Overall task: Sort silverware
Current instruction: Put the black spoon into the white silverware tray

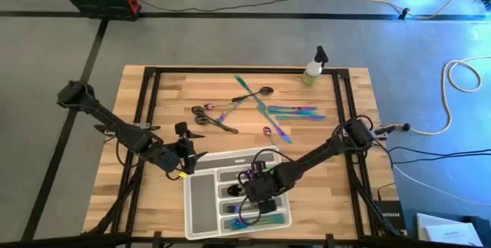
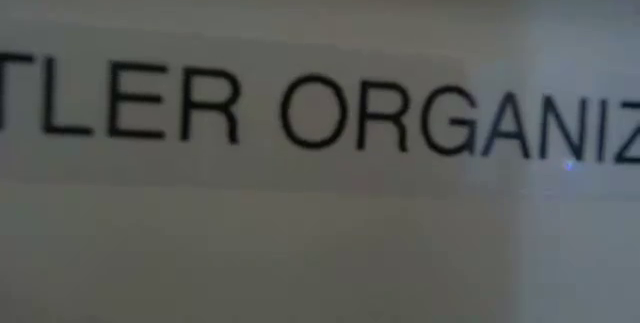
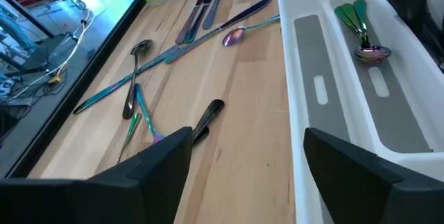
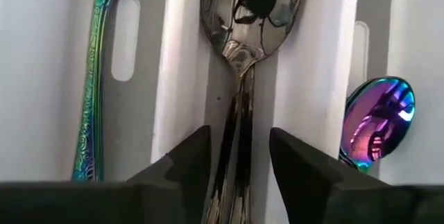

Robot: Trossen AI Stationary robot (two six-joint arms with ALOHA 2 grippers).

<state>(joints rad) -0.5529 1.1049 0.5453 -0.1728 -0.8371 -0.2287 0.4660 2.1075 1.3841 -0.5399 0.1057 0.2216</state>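
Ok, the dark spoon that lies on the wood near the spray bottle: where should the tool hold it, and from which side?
Probably the dark metal spoon's slim handle just behind the bowl, from straight above, with the fingers across it. It lies flat on the wooden table, and farther down the handle crosses a long iridescent piece of silverware.

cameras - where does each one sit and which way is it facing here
High view: overhead, looking straight down on the table, both arms and the tray.
Low view: table height, blocked by a printed label; no robot parts show.
Left wrist view: on the left arm, looking past the open left gripper at loose silverware and the tray.
Right wrist view: on the right arm, right gripper open around a dark spoon lying in the tray.
Shared: high and both wrist views show the tray.
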